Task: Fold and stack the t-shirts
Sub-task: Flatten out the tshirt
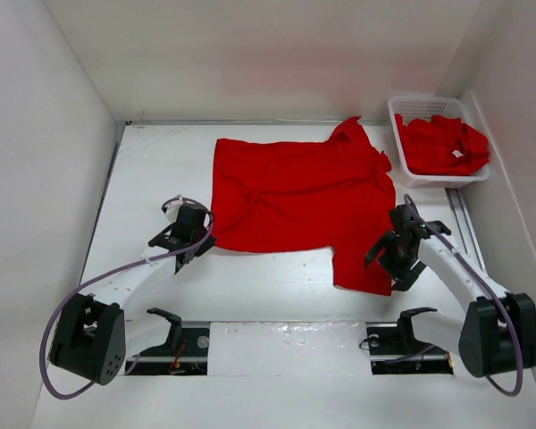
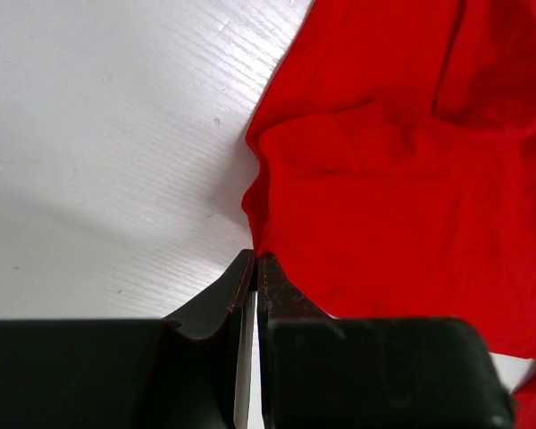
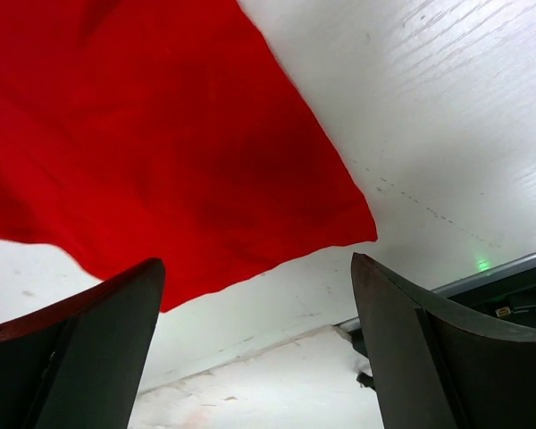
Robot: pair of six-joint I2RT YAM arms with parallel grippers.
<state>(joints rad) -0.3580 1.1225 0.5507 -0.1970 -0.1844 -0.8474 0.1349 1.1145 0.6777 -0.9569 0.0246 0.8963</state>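
Left gripper is seen at the left edge of a plain bright red short-sleeved cloth t-shirt, its jaws pressed fully together. In the left wrist view, the tips of this gripper are met by the hem of the shirt. Whether any cloth is caught between the jaws cannot be told.

The right gripper is held with its jaws spread wide and nothing between them. It is placed just beside the right edge of the shirt's near flap. In the right wrist view, the two dark fingers are seen well apart, and the gripper is poised over the near corner of the red cloth.

The shirt is laid out on the white table, between the two arms and towards the far side. It lies mostly flat, with wrinkles across the middle. One sleeve is turned up at the far right, and a narrower flap reaches towards the near edge on the right.

A white slotted plastic basket is set at the far right corner of the table, near the upturned sleeve. More crumpled red t-shirts are heaped inside it, and a small white tag is visible among them.
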